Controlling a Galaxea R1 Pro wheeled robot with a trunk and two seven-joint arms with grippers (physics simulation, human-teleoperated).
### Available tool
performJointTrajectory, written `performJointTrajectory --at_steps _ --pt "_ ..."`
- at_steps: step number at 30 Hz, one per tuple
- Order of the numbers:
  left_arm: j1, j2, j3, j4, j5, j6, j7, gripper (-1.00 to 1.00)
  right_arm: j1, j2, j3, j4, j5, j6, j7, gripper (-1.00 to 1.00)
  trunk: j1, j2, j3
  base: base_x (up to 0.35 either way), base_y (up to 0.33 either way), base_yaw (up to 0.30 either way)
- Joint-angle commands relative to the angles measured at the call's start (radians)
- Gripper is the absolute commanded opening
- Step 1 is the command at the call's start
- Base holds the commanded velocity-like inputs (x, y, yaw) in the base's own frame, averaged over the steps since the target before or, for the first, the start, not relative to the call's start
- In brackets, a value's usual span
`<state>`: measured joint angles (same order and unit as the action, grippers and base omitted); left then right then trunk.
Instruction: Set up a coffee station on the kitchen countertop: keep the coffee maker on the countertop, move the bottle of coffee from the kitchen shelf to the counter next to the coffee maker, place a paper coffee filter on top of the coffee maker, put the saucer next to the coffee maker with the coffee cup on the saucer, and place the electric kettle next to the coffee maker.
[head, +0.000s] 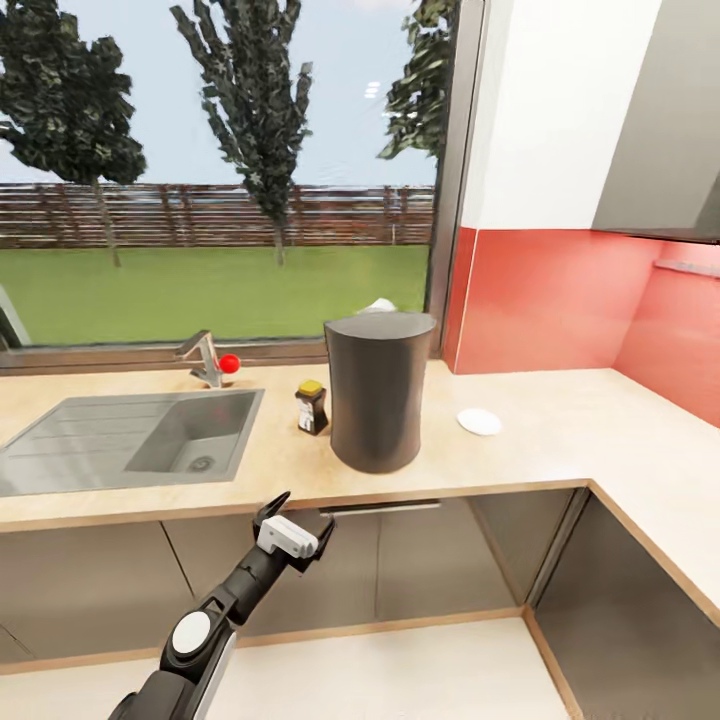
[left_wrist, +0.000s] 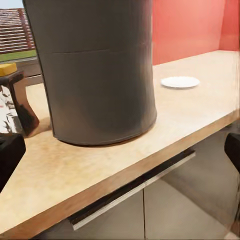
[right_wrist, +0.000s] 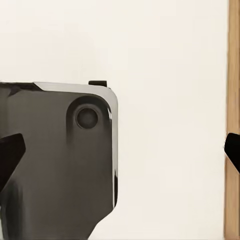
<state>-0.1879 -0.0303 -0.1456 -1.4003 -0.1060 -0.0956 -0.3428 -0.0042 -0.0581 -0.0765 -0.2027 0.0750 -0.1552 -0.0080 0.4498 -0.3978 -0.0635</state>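
Head view has the left hand (head: 297, 527) hanging open and empty just below the counter (head: 560, 440) edge in front of the coffee maker (head: 378, 390), so lifting carelessly could clip the edge or knock the bottle of coffee (head: 312, 407) beside it.

Big window (head: 220, 170), red backsplash (head: 560, 300)

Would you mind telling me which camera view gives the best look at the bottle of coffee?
The head view: the whole bottle of coffee stands upright on the kitchen countertop, just left of the coffee maker, its yellow cap and label visible. The left wrist view catches only part of it, cut off at the picture's edge.
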Motion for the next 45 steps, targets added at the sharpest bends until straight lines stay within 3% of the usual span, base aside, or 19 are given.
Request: performJointTrajectory --at_steps 1,27,45 --pt "-0.001 -0.001 0.001 0.0 -0.011 -0.006 -0.002 1.0 0.0 0.0 -0.008 0.0 0.008 -0.003 0.0 1.0 0.0 -0.002 -0.002 -0.242 -0.202 0.0" --pt "-0.001 -0.002 0.001 0.007 -0.009 -0.004 -0.001 1.0 0.0 0.001 -0.01 -0.001 0.007 -0.003 0.0 1.0 0.0 -0.002 -0.002 -0.056 -0.252 0.0" --pt "-0.001 -0.001 0.002 0.01 -0.009 -0.005 -0.001 1.0 0.0 0.001 -0.011 -0.001 0.007 -0.003 0.0 1.0 0.0 -0.002 -0.002 0.0 -0.026 0.0"
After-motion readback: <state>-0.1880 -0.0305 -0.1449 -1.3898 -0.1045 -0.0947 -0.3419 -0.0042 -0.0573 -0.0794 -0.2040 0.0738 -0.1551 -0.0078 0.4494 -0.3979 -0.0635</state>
